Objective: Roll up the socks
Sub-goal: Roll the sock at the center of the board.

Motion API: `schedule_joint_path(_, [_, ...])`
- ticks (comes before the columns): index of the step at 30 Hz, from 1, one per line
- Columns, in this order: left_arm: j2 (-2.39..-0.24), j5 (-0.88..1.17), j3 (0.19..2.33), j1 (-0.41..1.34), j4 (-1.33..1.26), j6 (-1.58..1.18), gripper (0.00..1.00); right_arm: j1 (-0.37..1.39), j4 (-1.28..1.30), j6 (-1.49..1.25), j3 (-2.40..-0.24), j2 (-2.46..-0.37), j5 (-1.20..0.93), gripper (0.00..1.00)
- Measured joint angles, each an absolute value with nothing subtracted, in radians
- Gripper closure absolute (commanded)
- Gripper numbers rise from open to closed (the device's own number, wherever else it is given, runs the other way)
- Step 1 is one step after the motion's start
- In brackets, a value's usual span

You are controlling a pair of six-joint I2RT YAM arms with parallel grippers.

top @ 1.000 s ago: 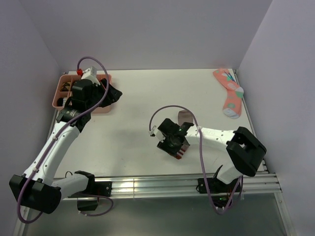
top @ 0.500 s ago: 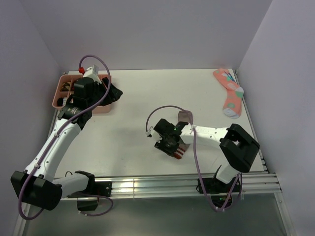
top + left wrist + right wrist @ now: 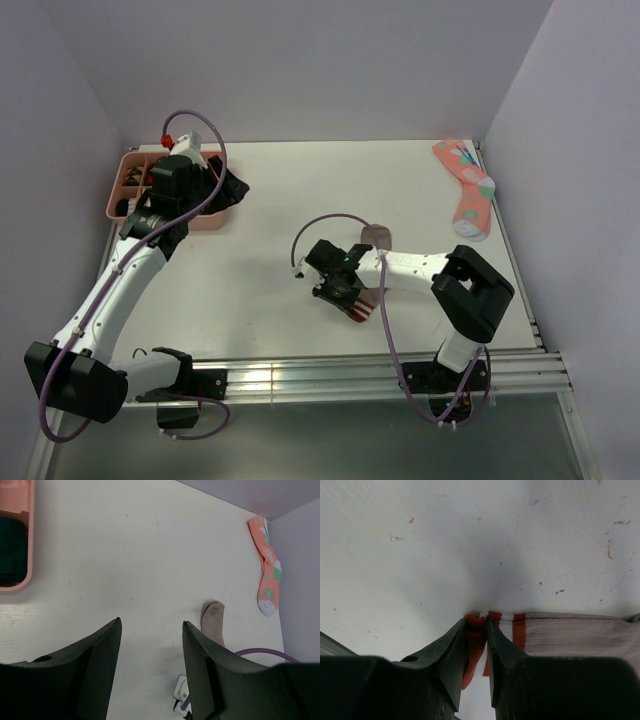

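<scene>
Right wrist: tool [image 3: 477, 624] tight on sock cuff [image 3: 509, 626]

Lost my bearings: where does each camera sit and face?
Top external: overhead at the near edge, looking down on the table; left arm, right arm show.
Left wrist: beside the pink tray, facing the coral sock; open left hand shows.
Right wrist: facing table; right hand pinches the taupe sock.
Shared: taupe sock in all.
</scene>
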State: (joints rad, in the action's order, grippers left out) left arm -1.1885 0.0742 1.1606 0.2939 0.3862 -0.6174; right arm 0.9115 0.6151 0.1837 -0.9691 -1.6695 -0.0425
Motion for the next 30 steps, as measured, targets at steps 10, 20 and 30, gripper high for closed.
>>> schedule_joint_path(10, [-1.128,0.027,1.124,0.253,0.387,-0.633,0.43,0.912,0.545,0.263,-1.093,-1.779,-0.04,0.77])
schedule_joint_path(20, [-1.037,0.021,1.095,0.2,0.409,-0.639,0.42,0.912,0.449,0.297,-1.263,-1.923,-0.035,0.77])
schedule_joint_path(30, [-1.025,0.083,0.976,0.187,0.384,-0.649,0.43,0.916,0.49,0.228,-1.341,-1.966,-0.083,0.46])
